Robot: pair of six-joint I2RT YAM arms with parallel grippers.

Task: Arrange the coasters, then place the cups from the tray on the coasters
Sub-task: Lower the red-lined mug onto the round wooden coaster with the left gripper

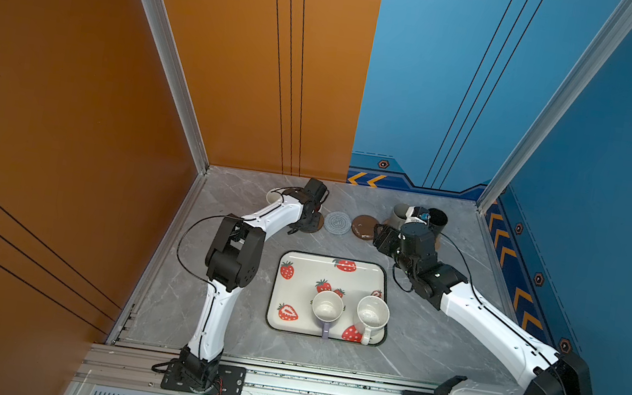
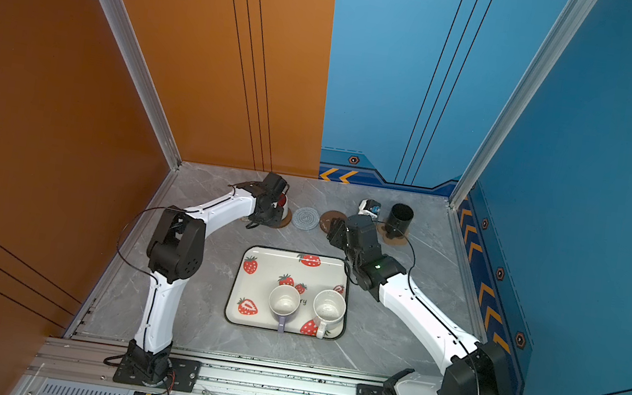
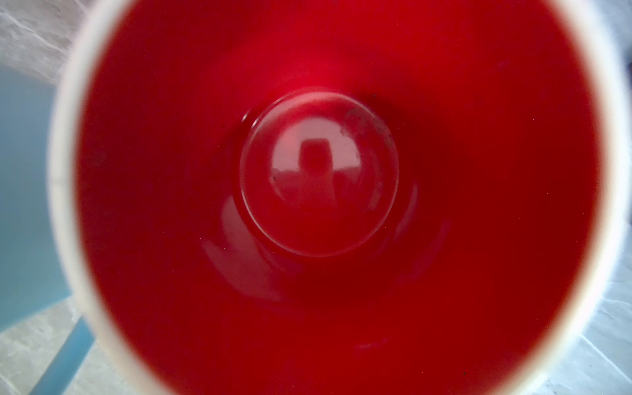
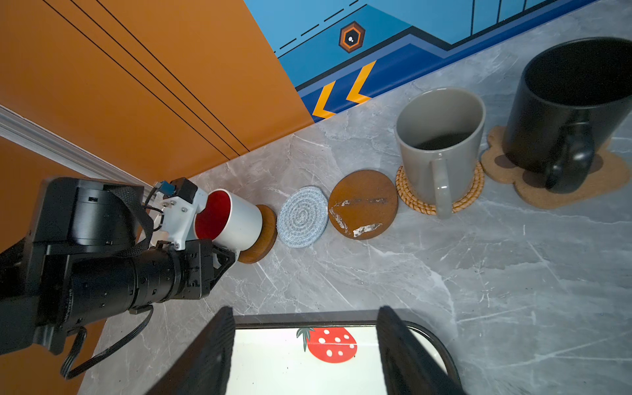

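Observation:
My left gripper (image 4: 225, 253) is shut on the white cup with red inside (image 4: 239, 219), which sits on a brown wooden coaster (image 4: 265, 236). The cup's red inside (image 3: 318, 171) fills the left wrist view, with a light blue cup (image 3: 24, 188) beside it. My right gripper (image 4: 304, 342) hangs open and empty over the far edge of the tray (image 1: 296, 263). A lavender cup (image 1: 327, 307) and a speckled white cup (image 1: 372, 315) stand on the tray. A grey cup (image 4: 441, 136) sits on the rattan coaster (image 4: 410, 195). A black cup (image 4: 574, 102) sits on the paw coaster (image 4: 561, 195). The grey woven coaster (image 1: 336, 223) and a scuffed wooden coaster (image 1: 364, 226) are bare.
The coasters lie in a row along the back of the grey marble table (image 1: 431, 349). An orange wall (image 1: 240, 70) and a blue wall (image 1: 425, 96) close the back and sides. An aluminium rail (image 1: 321, 388) with both arm bases runs along the front.

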